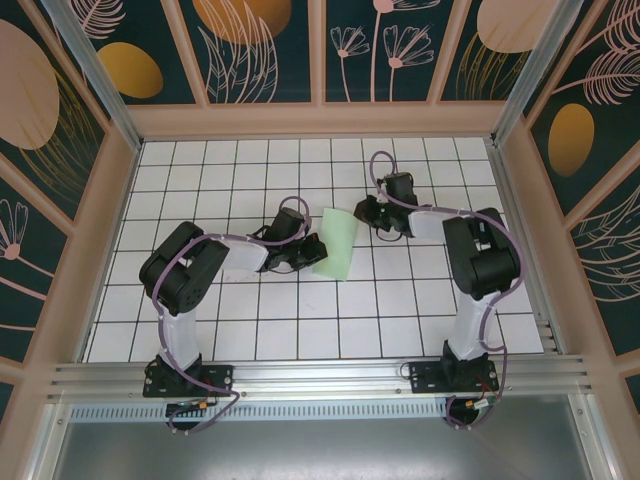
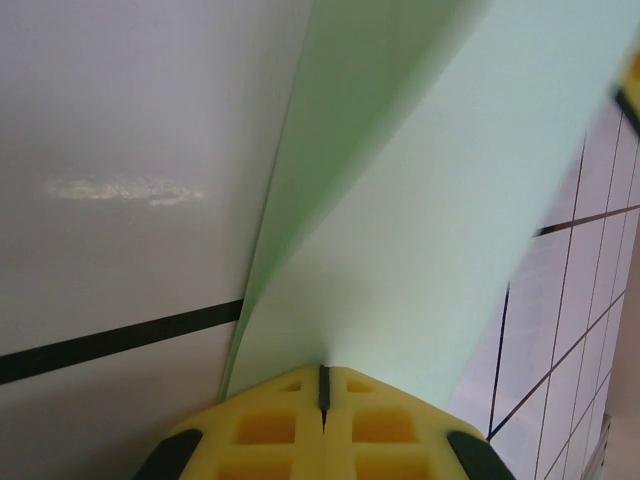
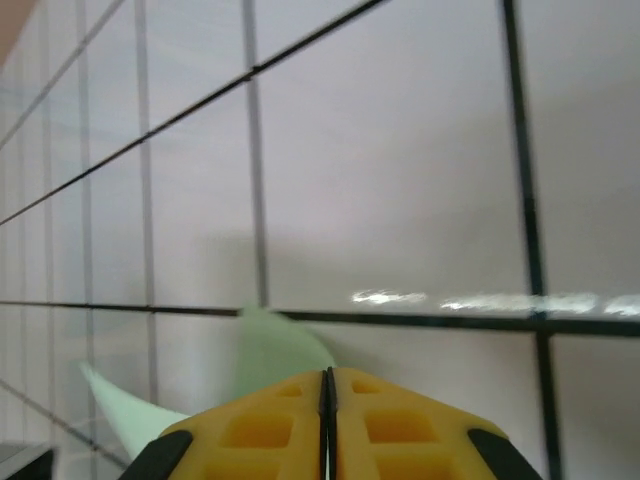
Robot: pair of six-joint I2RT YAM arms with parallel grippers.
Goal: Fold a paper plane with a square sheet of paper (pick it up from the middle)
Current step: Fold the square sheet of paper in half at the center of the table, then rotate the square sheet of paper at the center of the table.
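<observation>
The square sheet of paper (image 1: 337, 245) is pale mint green and stands bent up off the tiles in the middle of the floor. My left gripper (image 1: 306, 254) is shut on its left edge. In the left wrist view the sheet (image 2: 420, 200) rises in a curl straight out of the closed yellow fingertips (image 2: 290, 425). My right gripper (image 1: 364, 212) is at the sheet's far right corner. In the right wrist view its jaws are slightly open (image 3: 327, 378), and a blurred green corner of the sheet (image 3: 272, 345) meets the slit at their tip.
White gridded floor tiles (image 1: 400, 320) run out to the pink-framed dark walls (image 1: 320, 120) on three sides. An aluminium rail (image 1: 320, 378) carries both arm bases along the near edge.
</observation>
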